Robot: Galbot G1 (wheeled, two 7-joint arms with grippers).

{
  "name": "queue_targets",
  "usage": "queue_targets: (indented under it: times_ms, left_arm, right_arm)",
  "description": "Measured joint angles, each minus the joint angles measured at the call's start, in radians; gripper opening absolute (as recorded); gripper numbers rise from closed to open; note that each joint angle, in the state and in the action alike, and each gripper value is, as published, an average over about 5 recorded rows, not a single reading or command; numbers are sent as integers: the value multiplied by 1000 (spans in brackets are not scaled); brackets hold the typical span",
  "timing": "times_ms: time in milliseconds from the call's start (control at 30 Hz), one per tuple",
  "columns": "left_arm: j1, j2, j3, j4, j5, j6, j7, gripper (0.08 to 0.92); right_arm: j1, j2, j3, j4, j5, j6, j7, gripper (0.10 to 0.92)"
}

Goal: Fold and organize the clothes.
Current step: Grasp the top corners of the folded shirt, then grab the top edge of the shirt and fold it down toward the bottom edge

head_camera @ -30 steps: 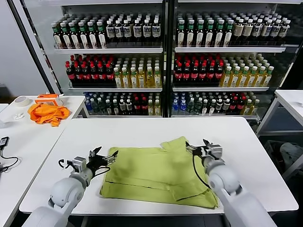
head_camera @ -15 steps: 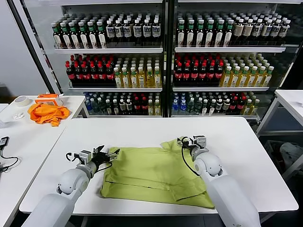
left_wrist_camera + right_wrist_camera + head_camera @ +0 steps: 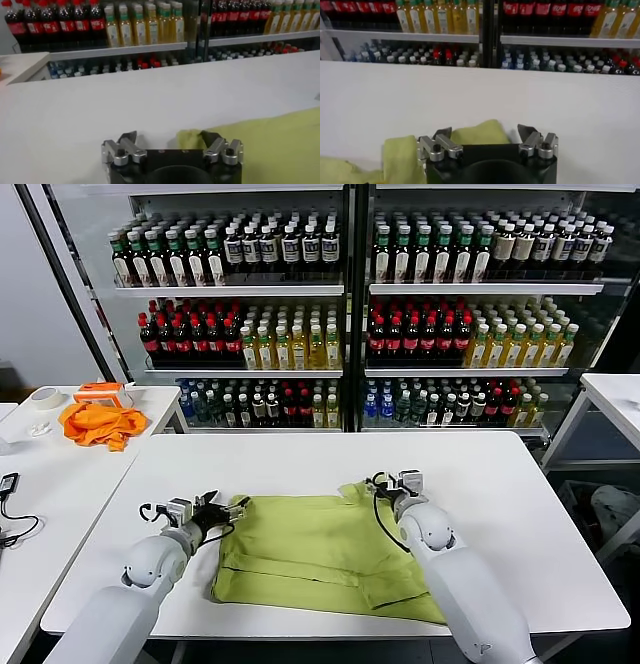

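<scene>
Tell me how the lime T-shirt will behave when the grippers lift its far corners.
The T-shirt lies flat with soft creases, so it is probably limp and will drape and sag between the left gripper and right gripper. It looks thin, likely light. Its folded layers may slip apart.

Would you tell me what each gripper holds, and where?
Nothing: the left gripper and right gripper stand open, each with an edge of the T-shirt between its fingers.
</scene>
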Motion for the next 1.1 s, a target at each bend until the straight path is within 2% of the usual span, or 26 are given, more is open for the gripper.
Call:
queue_targets:
  times_ms: [600, 700, 1100]
  left_arm:
    - [14, -25, -5, 5, 5, -28, 21, 170]
    - [17, -22, -11, 0, 0, -33, 21, 104]
    - [81, 26, -46, -101, -41, -52, 13, 84]
  right_arm:
    - [-15, -2, 8, -3, -4, 19, -14, 179]
    - [-24, -12, 10, 20, 4, 24, -12, 117]
    - [-114, -86, 44, 237, 34, 7, 12, 105]
